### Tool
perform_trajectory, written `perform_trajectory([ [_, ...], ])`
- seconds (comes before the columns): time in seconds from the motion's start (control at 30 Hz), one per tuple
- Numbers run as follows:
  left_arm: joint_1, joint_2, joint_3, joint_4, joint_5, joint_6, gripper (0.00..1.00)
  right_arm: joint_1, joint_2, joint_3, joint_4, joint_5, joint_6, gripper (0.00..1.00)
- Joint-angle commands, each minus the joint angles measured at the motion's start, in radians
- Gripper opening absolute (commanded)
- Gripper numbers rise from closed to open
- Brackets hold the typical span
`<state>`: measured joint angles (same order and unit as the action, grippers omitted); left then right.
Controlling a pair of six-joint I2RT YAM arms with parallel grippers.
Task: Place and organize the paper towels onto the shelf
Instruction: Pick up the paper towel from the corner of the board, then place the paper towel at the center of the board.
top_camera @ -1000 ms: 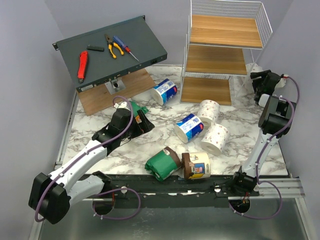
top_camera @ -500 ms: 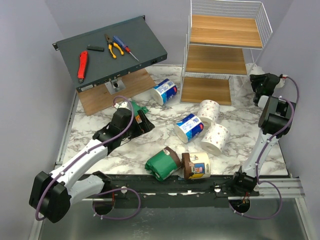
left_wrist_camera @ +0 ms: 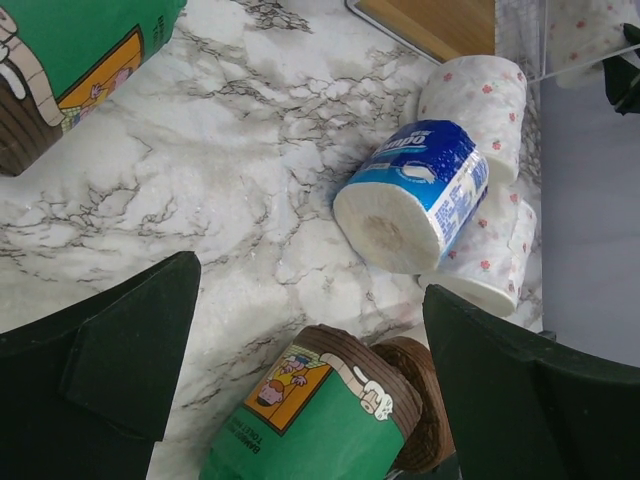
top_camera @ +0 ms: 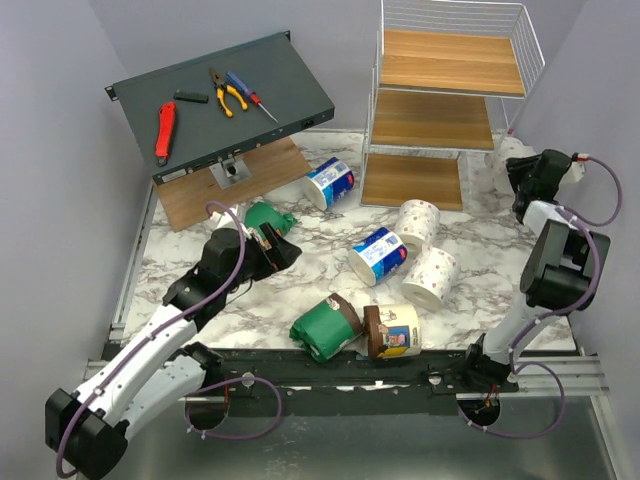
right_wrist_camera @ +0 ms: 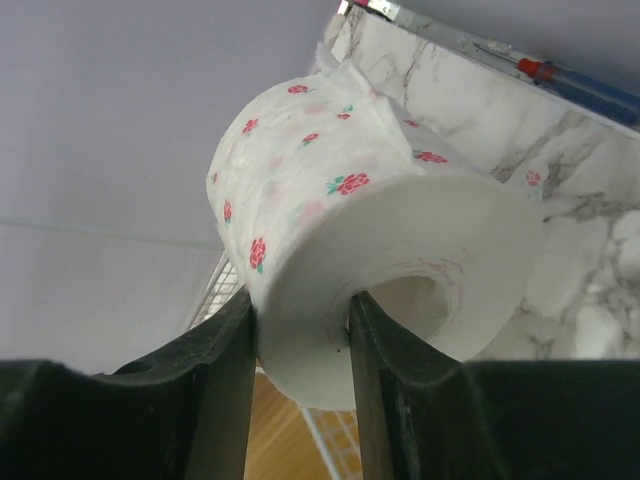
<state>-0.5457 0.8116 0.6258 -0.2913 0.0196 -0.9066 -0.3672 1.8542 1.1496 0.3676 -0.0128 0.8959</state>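
No txt legible for sure: blue-white roll (left_wrist_camera: 425,190) has a white script logo, green roll (left_wrist_camera: 310,425) small white print & cartoon label, both too blurred.

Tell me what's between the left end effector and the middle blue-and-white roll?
Only bare marble tabletop. The top view shows it between the left end effector and the blue-and-white paper towel roll.

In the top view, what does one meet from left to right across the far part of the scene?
The red knife → pliers → blue-and-white roll → shelf → right gripper pinching a speckled roll.
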Motion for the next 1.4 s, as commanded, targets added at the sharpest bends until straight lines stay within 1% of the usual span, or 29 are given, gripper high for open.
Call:
perform_trajectory([
  [0.0,-0.005,-0.078,-0.055,-0.041,-0.055,-0.015,0.99,0.029,-0.180,-0.068,-0.152,0.109,-0.052,0.34],
  [0.17,-0.004,-0.161,-0.094,-0.031,-0.050,-0.037,0.98,0.084,-0.385,-0.176,-0.335,0.188,-0.108,0.33],
  [0.3,-0.005,-0.202,-0.121,-0.028,-0.059,-0.076,0.98,0.097,-0.560,-0.271,-0.477,0.203,-0.135,0.33],
  [0.4,-0.006,-0.207,-0.125,-0.034,-0.060,-0.100,0.98,0.108,-0.691,-0.301,-0.618,0.239,-0.184,0.33],
  [0.5,-0.009,-0.206,-0.127,-0.046,-0.054,-0.125,0.98,0.157,-0.822,-0.321,-0.736,0.315,-0.223,0.33],
  [0.57,-0.012,-0.199,-0.125,-0.063,-0.051,-0.141,0.98,0.175,-0.879,-0.318,-0.818,0.337,-0.234,0.33],
  [0.67,-0.013,-0.195,-0.128,-0.077,-0.037,-0.147,0.98,0.200,-0.932,-0.302,-0.925,0.321,-0.273,0.35],
  [0.73,-0.014,-0.197,-0.135,-0.078,-0.028,-0.152,0.98,0.220,-0.939,-0.283,-0.990,0.285,-0.314,0.37],
  [0.83,-0.013,-0.198,-0.138,-0.069,-0.020,-0.158,0.98,0.233,-0.958,-0.263,-1.085,0.276,-0.361,0.39],
  [0.87,-0.014,-0.200,-0.138,-0.069,-0.021,-0.157,0.98,0.235,-0.970,-0.256,-1.108,0.276,-0.356,0.39],
  [0.93,-0.014,-0.200,-0.133,-0.071,-0.020,-0.154,0.98,0.244,-0.970,-0.251,-1.109,0.218,-0.383,0.39],
  [1.1,-0.016,-0.198,-0.134,-0.067,-0.020,-0.153,0.98,0.255,-0.847,-0.213,-1.138,0.229,-0.384,0.41],
  [1.2,-0.021,-0.189,-0.142,-0.059,-0.021,-0.161,0.98,0.263,-0.782,-0.189,-1.110,0.257,-0.398,0.42],
  [1.3,-0.025,-0.167,-0.142,-0.057,-0.021,-0.161,0.98,0.272,-0.703,-0.154,-1.090,0.330,-0.418,0.42],
  [1.37,-0.024,-0.150,-0.134,-0.058,-0.020,-0.157,0.98,0.273,-0.657,-0.131,-1.080,0.325,-0.407,0.43],
])
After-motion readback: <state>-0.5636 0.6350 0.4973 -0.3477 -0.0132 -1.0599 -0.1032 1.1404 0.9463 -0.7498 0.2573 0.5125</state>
